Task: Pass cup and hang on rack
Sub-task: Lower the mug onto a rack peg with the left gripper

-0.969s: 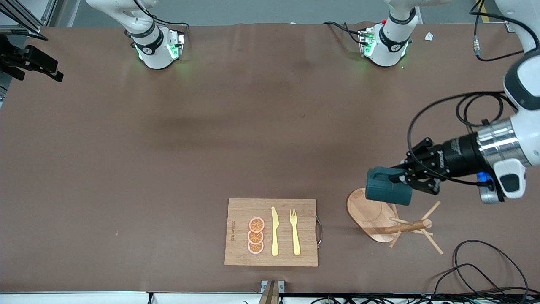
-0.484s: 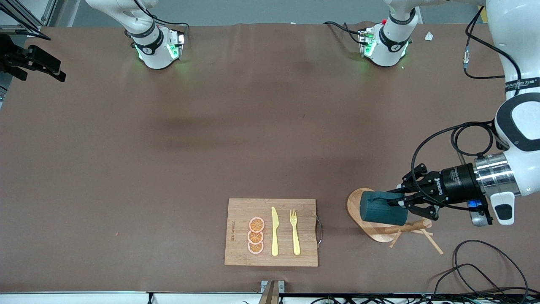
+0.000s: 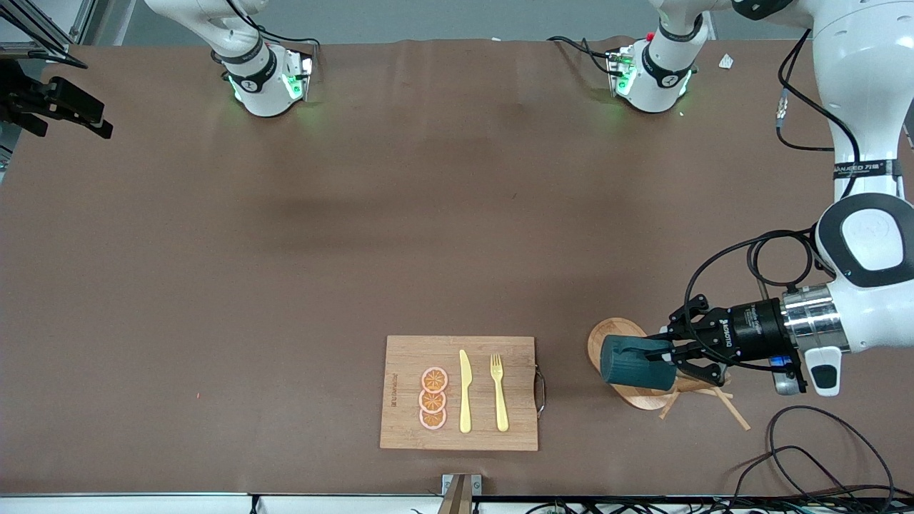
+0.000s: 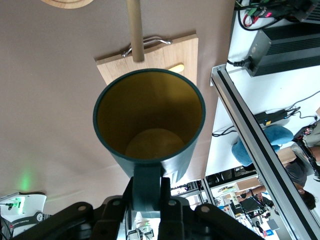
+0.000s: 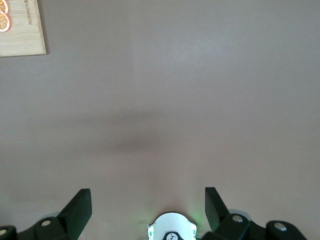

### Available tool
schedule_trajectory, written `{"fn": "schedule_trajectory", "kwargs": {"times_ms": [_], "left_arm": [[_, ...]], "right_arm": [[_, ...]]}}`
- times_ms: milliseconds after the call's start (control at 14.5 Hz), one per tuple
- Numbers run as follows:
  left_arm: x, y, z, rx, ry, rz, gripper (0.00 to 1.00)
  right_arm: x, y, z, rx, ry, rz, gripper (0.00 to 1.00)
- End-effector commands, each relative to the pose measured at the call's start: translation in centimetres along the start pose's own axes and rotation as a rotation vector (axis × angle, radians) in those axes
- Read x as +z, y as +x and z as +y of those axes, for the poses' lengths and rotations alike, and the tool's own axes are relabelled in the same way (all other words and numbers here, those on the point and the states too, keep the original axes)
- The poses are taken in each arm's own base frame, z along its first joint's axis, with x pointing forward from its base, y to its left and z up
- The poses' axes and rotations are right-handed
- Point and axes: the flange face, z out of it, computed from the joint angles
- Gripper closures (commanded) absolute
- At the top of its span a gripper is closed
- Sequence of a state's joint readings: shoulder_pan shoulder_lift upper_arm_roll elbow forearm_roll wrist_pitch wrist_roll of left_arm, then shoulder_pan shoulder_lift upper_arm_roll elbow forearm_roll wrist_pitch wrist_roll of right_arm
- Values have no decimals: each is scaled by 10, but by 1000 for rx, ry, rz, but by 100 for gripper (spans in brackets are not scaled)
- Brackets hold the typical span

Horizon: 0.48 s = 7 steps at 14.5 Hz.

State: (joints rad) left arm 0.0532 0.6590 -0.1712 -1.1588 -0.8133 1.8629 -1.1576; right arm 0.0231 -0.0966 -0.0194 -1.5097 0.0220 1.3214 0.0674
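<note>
I see left gripper (image 3: 665, 352) clamped on cup (image 3: 635, 363) handle, cup sideways over rack (image 3: 646, 382); right gripper (image 5: 148, 210) wide, waiting.

L gripper (image 4: 147, 200) clamps cup (image 4: 150, 125) by its handle, ochre inside facing cam. Rack (image 4: 135, 30) post just past the rim; cutting board (image 4: 150, 55) on brown desk (image 4: 45, 100).

Brown tabletop (image 3: 400, 235), matte, with soft overhead light and faint shadows. Aluminium rail (image 4: 260, 150) along its edge, grey floor past it. Black cables (image 3: 821, 457) trail at one corner.
</note>
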Motion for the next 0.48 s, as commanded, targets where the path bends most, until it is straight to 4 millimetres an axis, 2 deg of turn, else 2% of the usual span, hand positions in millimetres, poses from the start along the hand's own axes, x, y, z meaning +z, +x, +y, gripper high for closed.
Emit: {"fn": "schedule_trajectory", "kwargs": {"times_ms": [0,69,346,415], "left_arm": [[1,5,2,8,-16,-18,100],[1,7,2,6,-17,-18,100],[-8,36,-1,-15,-28,-17,100],[-4,42,-2,-23,-25,-20,100]], "right_arm": [[0,-6,-1,-6,7,2,0],[0,-6,-1,-7,7,1,0],[1,-6,-1,-7,7,-2,0],[1,-6,0,-6,7,-2,0]]}}
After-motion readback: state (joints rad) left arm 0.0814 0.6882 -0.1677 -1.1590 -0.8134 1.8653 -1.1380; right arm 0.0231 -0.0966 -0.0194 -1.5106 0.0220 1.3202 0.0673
